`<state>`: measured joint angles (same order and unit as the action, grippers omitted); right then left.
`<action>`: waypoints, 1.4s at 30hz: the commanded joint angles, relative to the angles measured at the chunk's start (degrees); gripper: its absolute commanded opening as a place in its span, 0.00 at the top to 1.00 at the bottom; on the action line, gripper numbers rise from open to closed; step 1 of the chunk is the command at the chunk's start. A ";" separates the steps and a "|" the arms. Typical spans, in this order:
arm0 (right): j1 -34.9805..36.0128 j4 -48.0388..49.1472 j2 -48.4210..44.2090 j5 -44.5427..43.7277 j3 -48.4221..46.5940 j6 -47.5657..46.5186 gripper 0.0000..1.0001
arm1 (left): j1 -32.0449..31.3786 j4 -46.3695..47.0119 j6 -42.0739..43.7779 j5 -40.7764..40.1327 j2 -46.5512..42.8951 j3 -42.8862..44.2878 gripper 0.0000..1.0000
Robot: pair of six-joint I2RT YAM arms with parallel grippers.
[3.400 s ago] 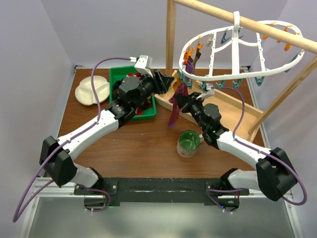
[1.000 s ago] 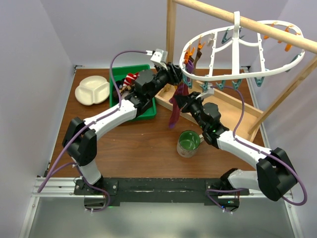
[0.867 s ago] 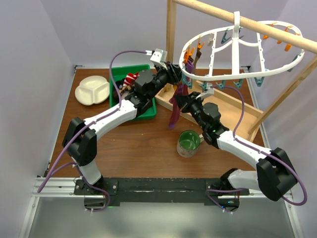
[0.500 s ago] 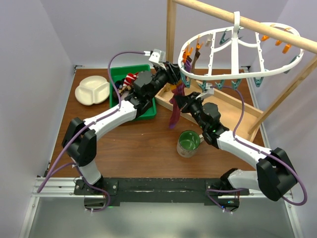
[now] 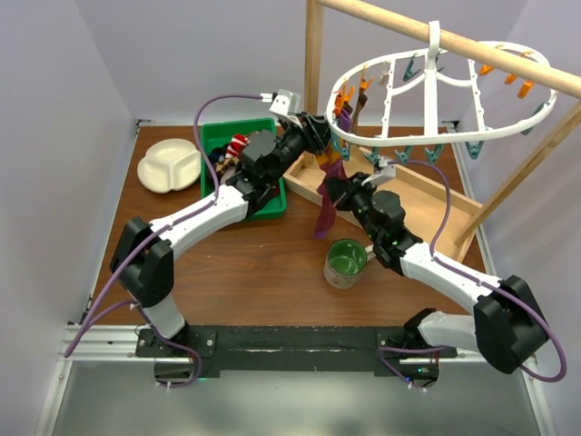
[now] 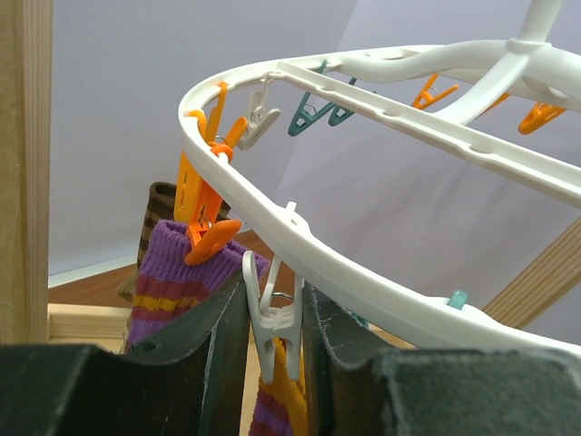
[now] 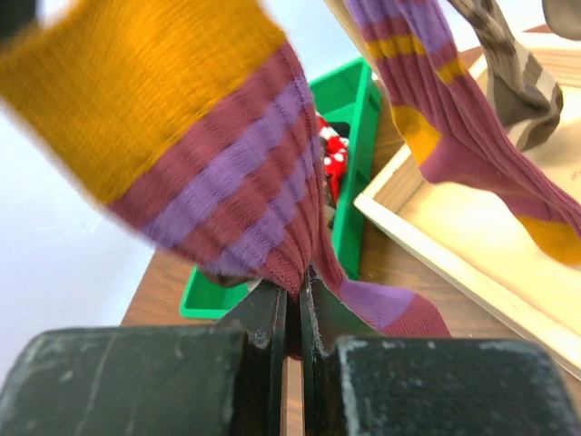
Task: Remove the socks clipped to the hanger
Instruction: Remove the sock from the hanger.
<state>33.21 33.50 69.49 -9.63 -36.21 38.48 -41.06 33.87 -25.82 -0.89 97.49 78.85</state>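
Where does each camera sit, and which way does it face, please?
Top external: above, behind the bases, looking down on table, hanger, left arm, right arm.
Left wrist: on the left gripper, looking up along the hanger rim; fingers closed on a white clip.
Right wrist: on the right gripper, facing the green bin; fingers shut on a striped sock.
Top and right wrist share bin and sock.

A large white plastic oval hanger hangs by its top hook. A maroon, purple and orange striped fabric sock dangles from a white clip at its left rim. A matching striped sock and a brown checked sock hang beside it.
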 commanded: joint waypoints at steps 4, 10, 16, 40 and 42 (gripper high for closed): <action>0.10 -1.06 -1.20 -2.59 0.70 0.54 1.00 | -0.07 4.98 1.39 -1.14 -3.19 0.34 1.00; 0.10 -0.98 -1.20 -1.97 0.26 0.28 1.00 | -0.07 4.80 1.30 -0.52 -3.10 0.34 1.00; 0.10 -0.98 -1.20 -0.48 -0.80 -0.33 1.00 | -0.07 2.52 1.30 0.62 -4.06 0.26 0.71; 0.10 -1.68 2.49 12.17 -6.51 2.83 1.00 | -0.78 7.61 -3.97 -3.16 -26.30 -39.46 0.31; 0.10 -2.03 2.49 13.23 -7.21 2.74 1.00 | -0.86 9.54 -3.97 -2.02 -27.88 -43.50 0.29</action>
<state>33.21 30.39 71.90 -0.14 -40.14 40.10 -41.45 37.04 -28.97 -3.01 73.25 40.69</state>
